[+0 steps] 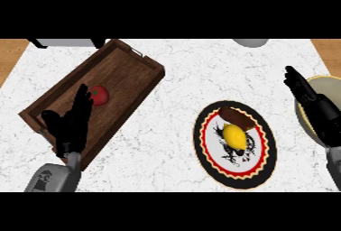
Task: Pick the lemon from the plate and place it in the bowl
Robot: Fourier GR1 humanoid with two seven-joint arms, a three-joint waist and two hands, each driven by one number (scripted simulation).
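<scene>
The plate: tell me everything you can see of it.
The plate is round, with a black outer rim, a red scalloped ring inside it and a white centre bearing a black drawing. It lies flat on the white marbled counter, right of the wooden tray and left of the bowl. The yellow lemon sits near its middle and a brown bar lies across its upper part. Neither hand touches it.

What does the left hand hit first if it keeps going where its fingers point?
Probably the tomato in the wooden tray: the left hand points up and slightly right, over the tray. Height above the tray is unclear, so it could pass over.
</scene>
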